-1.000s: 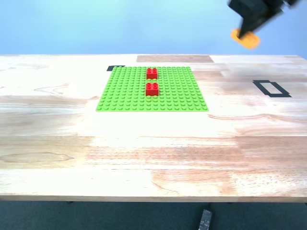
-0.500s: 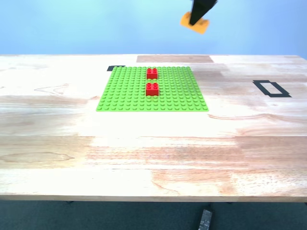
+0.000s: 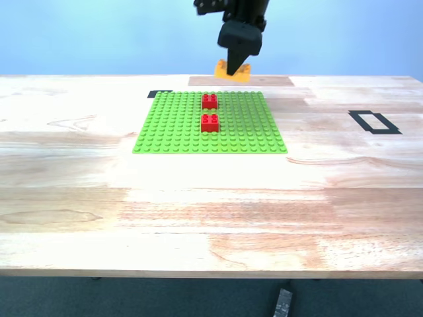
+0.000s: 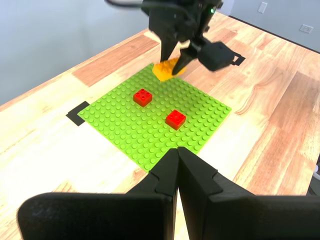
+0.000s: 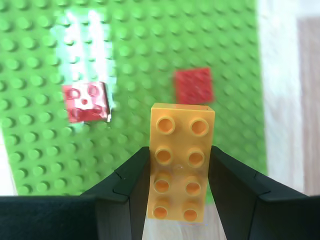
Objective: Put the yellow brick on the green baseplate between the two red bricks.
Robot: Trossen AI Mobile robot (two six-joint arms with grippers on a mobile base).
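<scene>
Risk assessment: the gap between the two red bricks (image 3: 209,111) looks narrow, judged roughly three stud rows. The yellow brick (image 5: 179,167) is about twice a red brick's length, so a slight yaw or offset on descent would likely land it on a red brick's studs rather than seating on the green baseplate (image 3: 172,129). A tilted release could leave it half-pressed or let it tip off. My second gripper (image 5: 178,185) grips the brick by its long sides, so its fingers may also foul the red bricks on the way down.

Condition of the brick: yellow-orange, two-by-four studs, upright, clamped firmly, no visible slip.

Position: in the exterior view it hangs in the air beyond the baseplate's far edge, at 12 o'clock from the red pair, clear of the surface (image 3: 211,218).

My first gripper (image 4: 177,165) is closed, empty, well apart.
</scene>
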